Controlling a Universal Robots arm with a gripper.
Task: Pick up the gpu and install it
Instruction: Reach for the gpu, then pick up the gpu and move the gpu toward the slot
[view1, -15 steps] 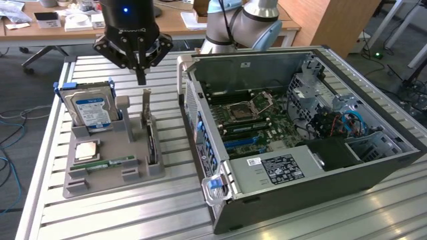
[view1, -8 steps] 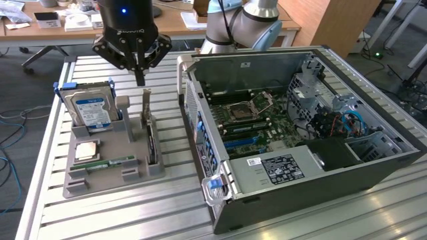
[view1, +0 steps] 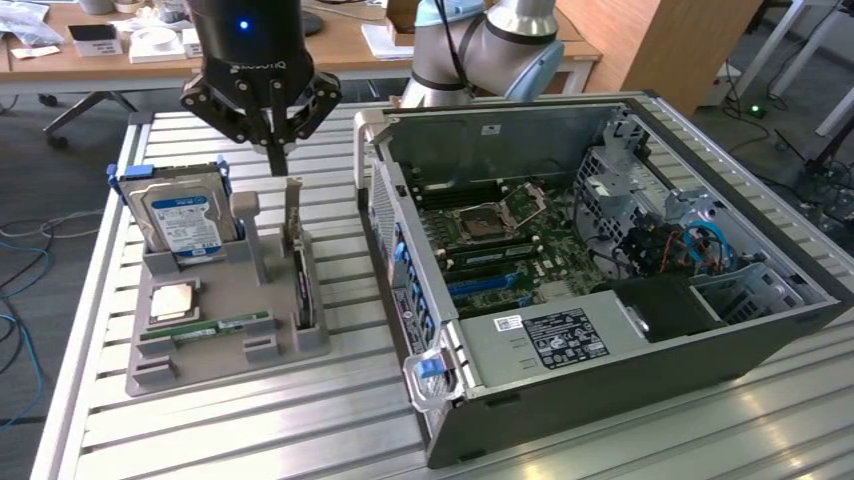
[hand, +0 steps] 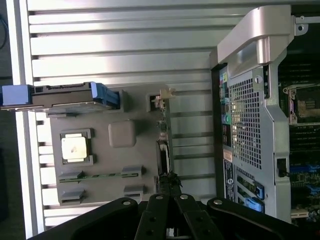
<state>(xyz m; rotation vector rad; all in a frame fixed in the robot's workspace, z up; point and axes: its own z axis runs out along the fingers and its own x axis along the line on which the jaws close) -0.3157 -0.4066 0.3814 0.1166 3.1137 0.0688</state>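
The gpu (view1: 296, 255) stands on edge in a slot at the side of the grey holder tray (view1: 200, 368) nearest the case, its thin board and silver bracket upright. From the wrist it appears edge-on as a narrow dark strip, the gpu (hand: 164, 137). My gripper (view1: 278, 160) hangs well above the card, fingers shut together and holding nothing. In the wrist view the gripper (hand: 169, 182) has its closed tips lined up over the card's edge. The open computer case (view1: 601, 300) lies on the exterior view's right, motherboard (view1: 507, 240) exposed.
On the tray stand a hard drive (view1: 187, 220) with a blue-white label, a CPU (view1: 174, 300) and a green RAM stick (view1: 214, 327). The case's rear wall (hand: 250, 115) rises close beside the tray. The slatted metal table (view1: 267, 430) carries everything.
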